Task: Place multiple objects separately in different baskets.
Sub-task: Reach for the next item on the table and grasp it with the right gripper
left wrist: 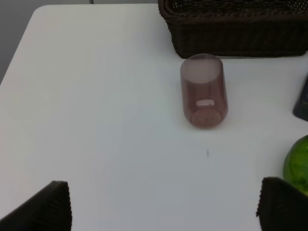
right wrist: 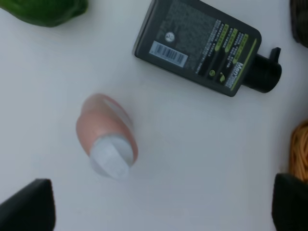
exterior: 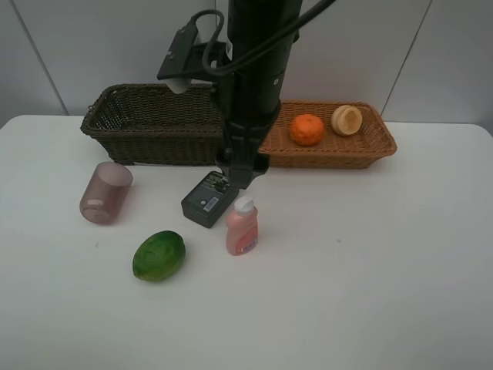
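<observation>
My right gripper (right wrist: 159, 207) is open, its arm (exterior: 246, 116) reaching down over the middle of the table. Under it stands the pink white-capped bottle (right wrist: 106, 139) (exterior: 242, 227), beside the flat dark-green bottle (right wrist: 199, 45) (exterior: 208, 200), which lies flat. My left gripper (left wrist: 163, 207) is open over bare table, with the purple cup (left wrist: 203, 91) (exterior: 105, 193) on its side ahead of it. The green oval fruit (exterior: 159, 255) lies near the front. An orange (exterior: 306, 129) and a pale round fruit (exterior: 347, 119) sit in the orange-tan basket (exterior: 331, 156). The dark brown basket (exterior: 146, 140) shows nothing inside.
Both baskets stand side by side at the back of the white table (exterior: 370, 270), against the wall. The right arm's upper part and cables (exterior: 192, 46) hang over the dark basket's right end. The left arm does not show in the exterior view.
</observation>
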Tool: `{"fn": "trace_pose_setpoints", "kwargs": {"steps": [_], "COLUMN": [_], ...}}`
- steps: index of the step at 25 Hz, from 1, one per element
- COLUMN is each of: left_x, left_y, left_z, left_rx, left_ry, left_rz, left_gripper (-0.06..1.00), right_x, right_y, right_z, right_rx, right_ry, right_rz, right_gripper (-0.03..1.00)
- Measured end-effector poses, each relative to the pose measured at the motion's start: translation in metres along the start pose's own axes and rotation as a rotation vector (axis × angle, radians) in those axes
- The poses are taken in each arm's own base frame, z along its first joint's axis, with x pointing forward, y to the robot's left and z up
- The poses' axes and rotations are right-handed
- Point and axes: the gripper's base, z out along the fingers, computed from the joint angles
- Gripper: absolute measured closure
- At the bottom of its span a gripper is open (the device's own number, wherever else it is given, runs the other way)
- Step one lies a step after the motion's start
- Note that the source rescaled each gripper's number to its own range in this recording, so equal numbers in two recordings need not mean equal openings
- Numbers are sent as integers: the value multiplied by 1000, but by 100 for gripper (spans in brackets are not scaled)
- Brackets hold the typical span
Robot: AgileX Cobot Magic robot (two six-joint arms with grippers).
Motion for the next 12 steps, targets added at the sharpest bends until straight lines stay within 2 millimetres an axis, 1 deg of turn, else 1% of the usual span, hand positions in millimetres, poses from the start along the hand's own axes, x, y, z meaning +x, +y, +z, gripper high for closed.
{"fn": "trace_pose_setpoints", "kwargs": {"steps": [3, 5, 7, 9, 12], "left_x": [0, 0, 0, 0, 0], "left_y": [0, 0, 0, 0, 0], "left_z": [0, 0, 0, 0, 0], "left_rx": [0, 0, 0, 0, 0], "left_ry": [0, 0, 0, 0, 0], "left_rz": [0, 0, 0, 0, 0], "left_gripper": [-6, -6, -6, -6, -6], "right_x": [0, -3, -9, -14, -19], "right_y": [-2, 1, 9, 19, 28], "right_z": [-2, -3, -4, -5, -6], "right_rx": [82, 97, 67, 2, -79], "right_ry": [44, 47, 24, -16, -62], "right_rz": [-51, -72, -77, -62, -31], "right_gripper": [-1, -1, -1, -1, -1]}}
